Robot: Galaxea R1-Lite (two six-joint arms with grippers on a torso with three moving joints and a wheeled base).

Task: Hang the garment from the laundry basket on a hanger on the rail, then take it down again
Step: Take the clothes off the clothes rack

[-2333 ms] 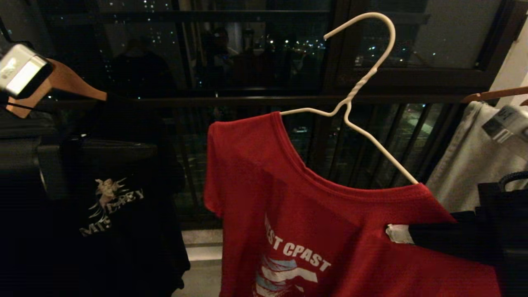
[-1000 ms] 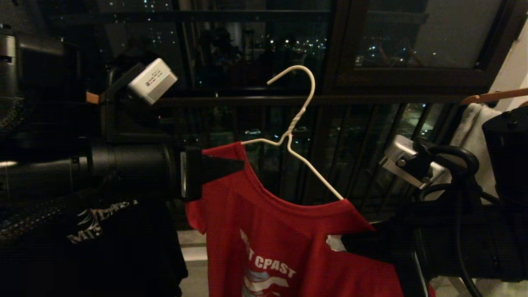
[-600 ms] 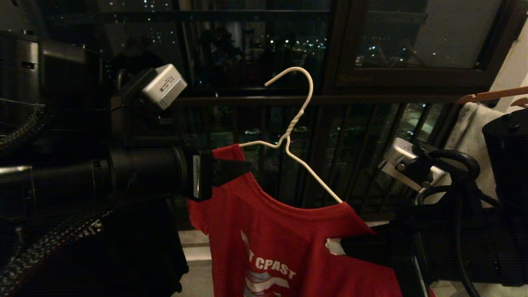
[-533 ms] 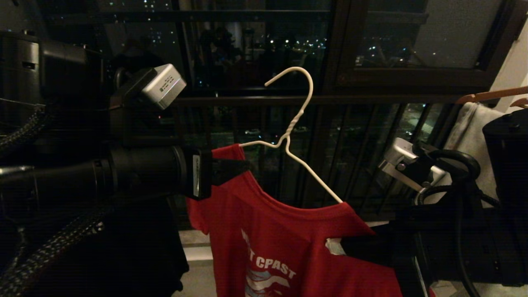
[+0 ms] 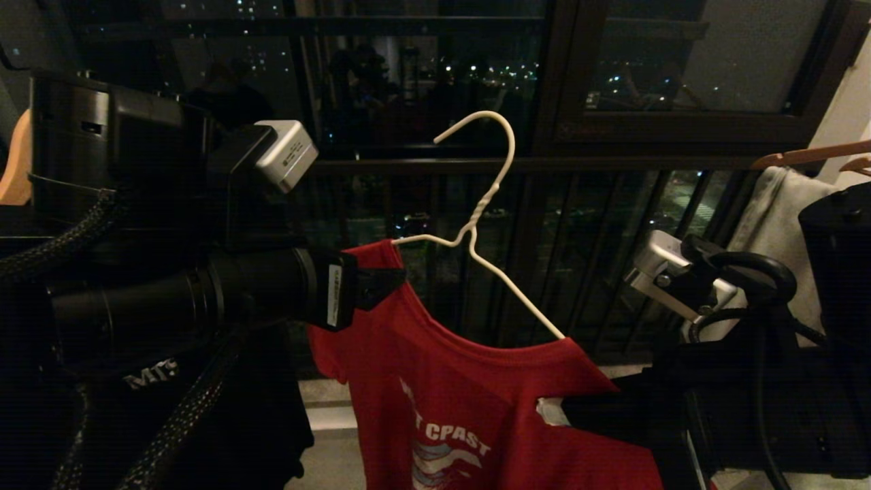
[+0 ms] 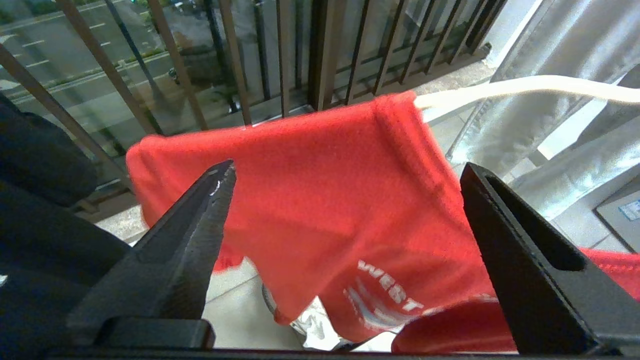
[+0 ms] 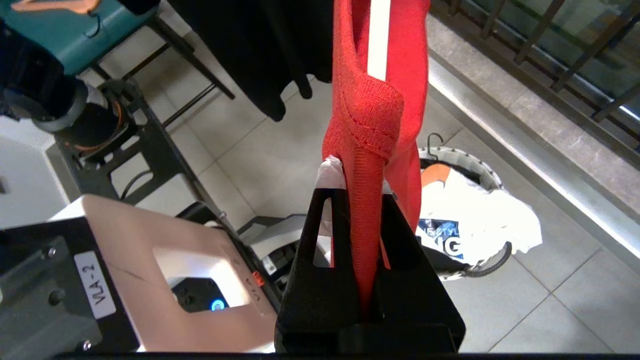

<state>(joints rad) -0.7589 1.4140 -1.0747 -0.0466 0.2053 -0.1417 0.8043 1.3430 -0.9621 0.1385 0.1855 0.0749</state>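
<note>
The red T-shirt with white "WEST COAST" lettering (image 5: 469, 401) hangs in mid-air in front of the dark balcony bars (image 5: 544, 238), draped on the thin white wire hanger with a twisted neck (image 5: 476, 218), whose hook is free and on no rail; no rail shows in these views. Both shoulders are seated on the wire, whose arms are bare only inside the neckline.

The right tool (image 7: 367, 210) is clamped shut on the shoulder seam, with the hanger's white end caught in the same pinch, and so it carries the whole load. The left tool (image 6: 345, 210) stands wide open, its two black fingers (image 6: 195, 220) either side of the opposite shoulder and sleeve, gripping nothing; judging by that, it is placed to seize or tug the cloth there.

Below on the tiled floor (image 7: 550, 285), the small round laundry basket with a white woven rim (image 7: 480, 165) holds a white T-shirt with a blue graphic (image 7: 465, 220). A black printed T-shirt (image 5: 156, 374) hangs beyond the left arm.
</note>
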